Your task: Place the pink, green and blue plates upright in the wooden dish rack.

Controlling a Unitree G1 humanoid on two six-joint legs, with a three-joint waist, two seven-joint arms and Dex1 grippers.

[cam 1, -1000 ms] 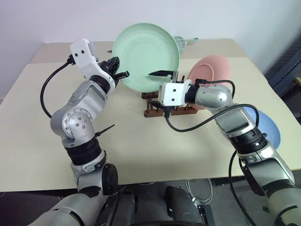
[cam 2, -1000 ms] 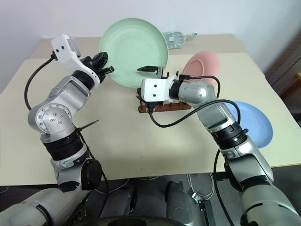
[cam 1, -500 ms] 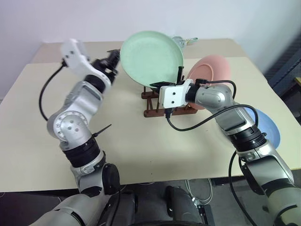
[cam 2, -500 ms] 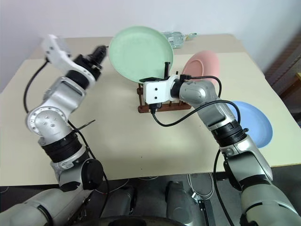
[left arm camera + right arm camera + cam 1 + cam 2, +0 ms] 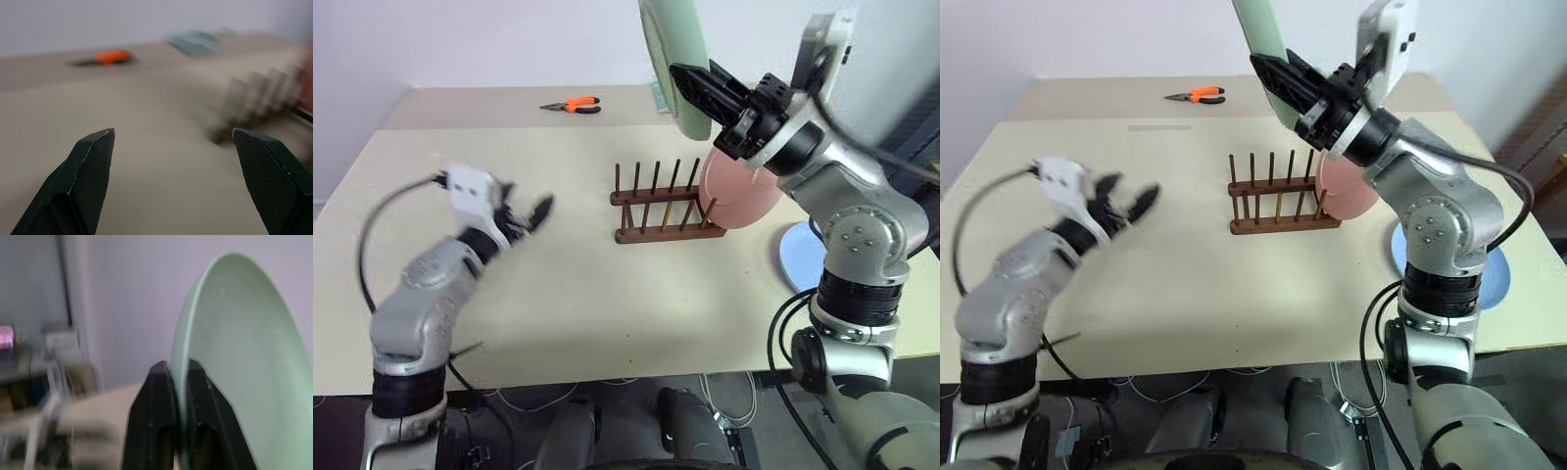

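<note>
Green plate (image 5: 672, 44) was held edge-on, upright, high above the wooden dish rack (image 5: 666, 204), rim pinched. Rack slots stood empty but for the rightmost. Pink plate (image 5: 739, 191) leaned in the rack's rightmost slot. Blue plate (image 5: 798, 257) lay flat to its right.

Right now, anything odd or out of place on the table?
Orange pliers lie near the table's far edge, unrelated to dishes. The pink plate leans to the right in the wooden dish rack's rightmost slot. Nothing spilled or broken.
</note>
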